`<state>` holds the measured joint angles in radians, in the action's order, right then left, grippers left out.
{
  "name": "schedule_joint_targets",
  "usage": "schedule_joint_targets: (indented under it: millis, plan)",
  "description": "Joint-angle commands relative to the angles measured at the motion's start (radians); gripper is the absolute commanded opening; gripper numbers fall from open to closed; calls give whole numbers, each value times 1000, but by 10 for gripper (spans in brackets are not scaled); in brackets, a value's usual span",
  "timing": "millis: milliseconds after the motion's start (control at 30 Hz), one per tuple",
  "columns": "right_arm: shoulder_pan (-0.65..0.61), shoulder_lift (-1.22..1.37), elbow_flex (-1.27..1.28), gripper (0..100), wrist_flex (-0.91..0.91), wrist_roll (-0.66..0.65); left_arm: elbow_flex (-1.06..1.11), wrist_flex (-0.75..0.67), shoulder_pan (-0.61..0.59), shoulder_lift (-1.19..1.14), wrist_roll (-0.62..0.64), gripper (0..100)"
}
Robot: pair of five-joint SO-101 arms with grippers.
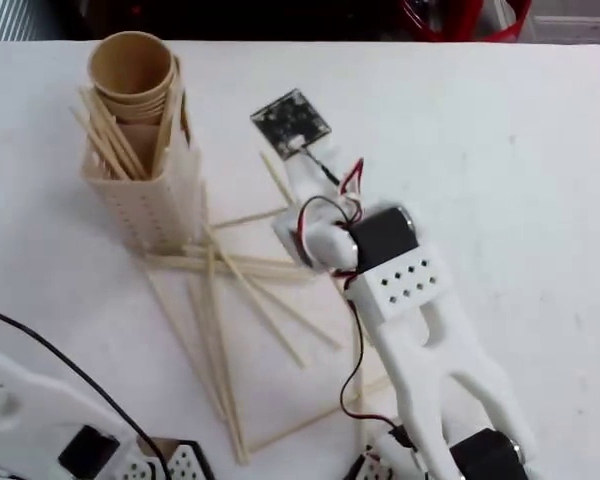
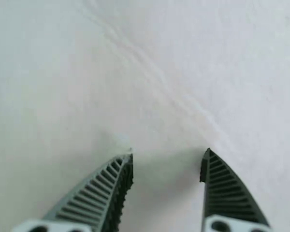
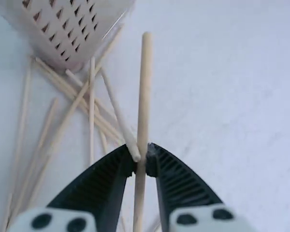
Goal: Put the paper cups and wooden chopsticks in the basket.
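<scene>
While the right pincer [image 3: 141, 157] is clamped on one wooden chopstick [image 3: 144, 87], which points forward past its tips, loose chopsticks [image 3: 89, 111] lie scattered just beside it. Beyond them stands the perforated basket [image 3: 72, 29], with stacked paper cups [image 1: 132, 70] inside. The left pincer [image 2: 166, 162] stands wide over the white bench [image 2: 135, 58].

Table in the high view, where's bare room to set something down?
Bare table lies right of the right arm, and a smaller patch left of the basket. Crowded: loose chopsticks fill the stretch between basket and arm.
</scene>
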<state>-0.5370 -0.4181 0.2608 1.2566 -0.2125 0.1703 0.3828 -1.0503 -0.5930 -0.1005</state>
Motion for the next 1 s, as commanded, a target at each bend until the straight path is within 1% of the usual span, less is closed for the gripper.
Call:
schedule_joint_targets:
  millis: [0,67,133,267,333,467,567,700,800,867,967]
  plan:
    - [41,-36,-69,17,-102,6,-6,-31,39,-68,12,244]
    - [48,-36,-69,17,-127,3,-6,-31,39,-68,12,244]
    - [70,-38,-80,17,-107,0,-6,-31,39,-68,12,244]
    - [153,-36,-121,17,-38,-2,-6,-31,41,-68,12,244]
    - [183,-36,-140,17,16,-23,-6,-31,44,-68,12,244]
    - [200,-42,-176,17,165,-71,-6,-31,45,-68,12,244]
    - [208,-38,-201,17,185,-103,-5,-31,45,-68,12,244]
    - [101,18,-181,17,139,-155,-2,-31,45,-68,12,244]
    - [5,147,-183,17,81,-181,-2,-29,45,-68,12,244]
    - [-42,263,-184,17,5,-235,0,-29,44,-70,12,244]
    - [-76,435,-184,17,-82,-341,-6,-31,38,-70,9,244]
